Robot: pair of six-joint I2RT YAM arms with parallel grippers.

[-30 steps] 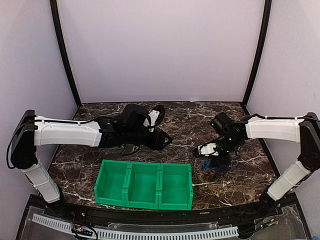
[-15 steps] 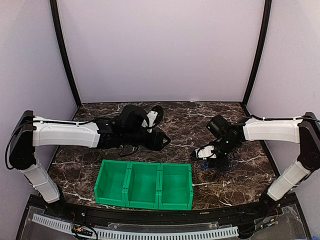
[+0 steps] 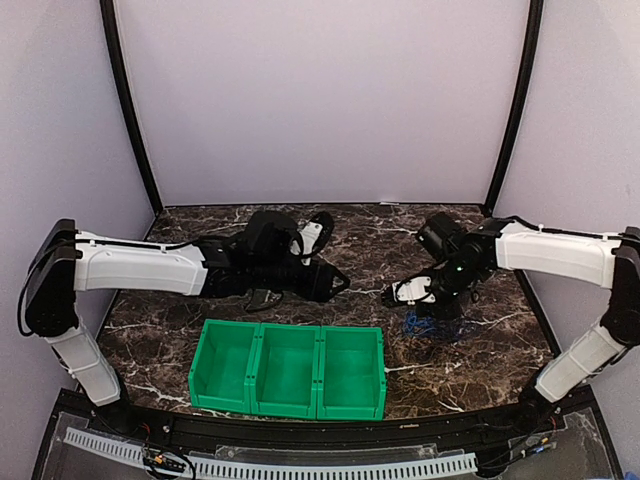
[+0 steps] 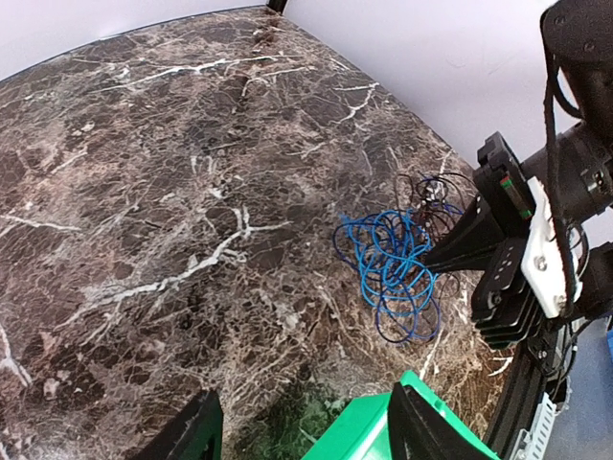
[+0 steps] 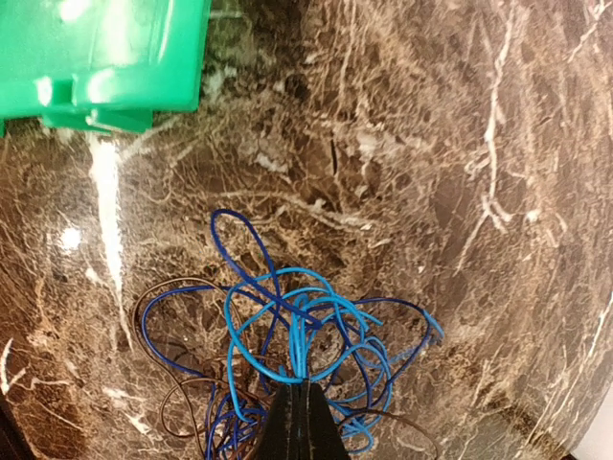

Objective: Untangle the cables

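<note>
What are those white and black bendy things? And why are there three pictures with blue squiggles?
Those are two robot arms, a left arm and a right arm, bolted to a marble table. Each ends in a two-fingered pincher called a gripper. The wide picture comes from a camera up above. The other two come from small cameras riding on each arm's wrist. On the table sit a green bin with three empty pockets and a tangle of thin cables, some bright blue, some dark. The right gripper is pinched shut on the cables. The left gripper is open and holds nothing.
</note>
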